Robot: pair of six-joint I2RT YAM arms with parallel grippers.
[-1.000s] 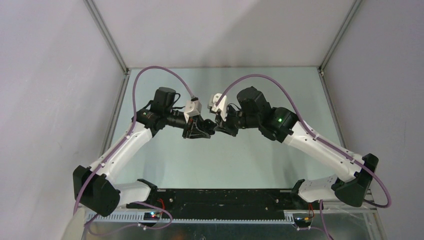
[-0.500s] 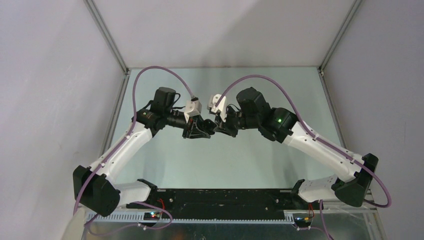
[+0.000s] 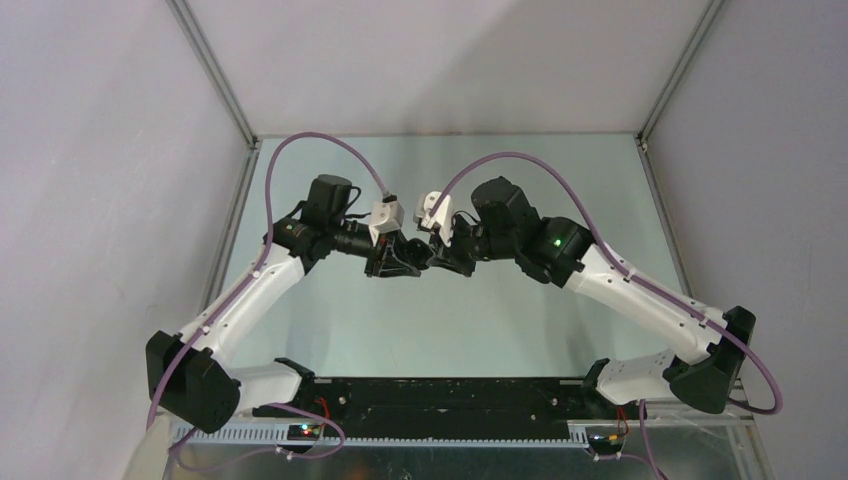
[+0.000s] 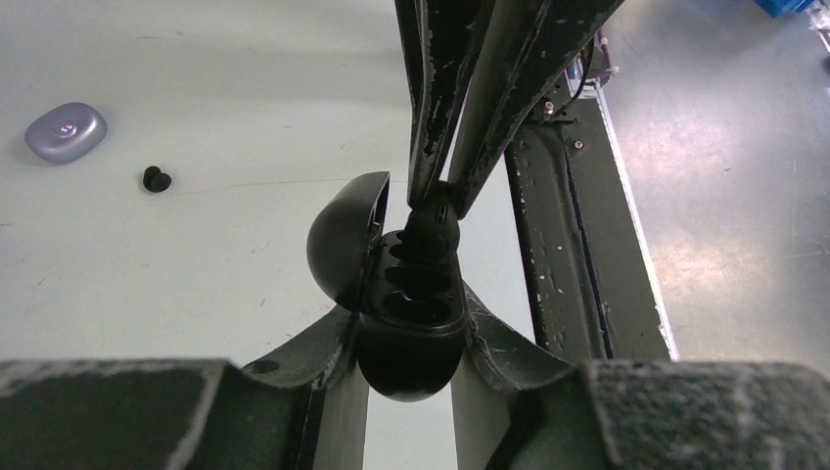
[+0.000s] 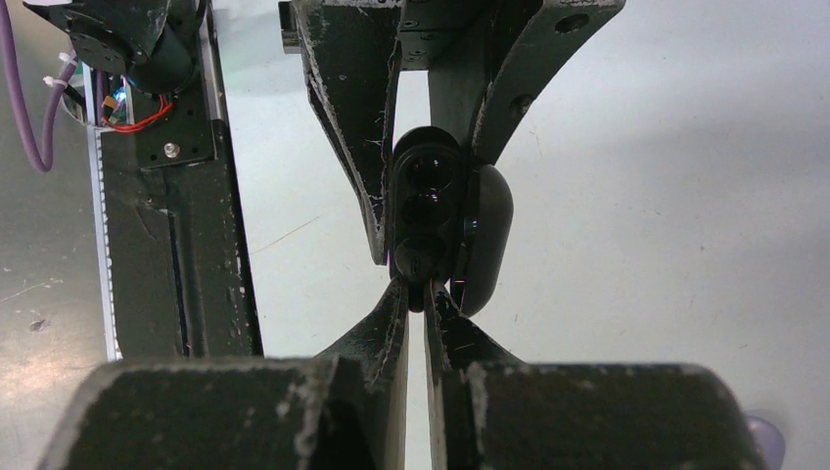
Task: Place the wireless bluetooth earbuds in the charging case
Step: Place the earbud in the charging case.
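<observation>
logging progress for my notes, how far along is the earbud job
Done: black case is open, clamped in the left jaws. In hand: right jaws hold a black earbud at its slot. Remaining: a loose black earbud lies on the table near the shut purple case.

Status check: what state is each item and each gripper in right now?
black charging case: lid open
held black earbud: at the case's slot
left gripper: shut on black charging case
right gripper: shut on held black earbud
loose black earbud: lying on table
purple case: closed, on table
</observation>
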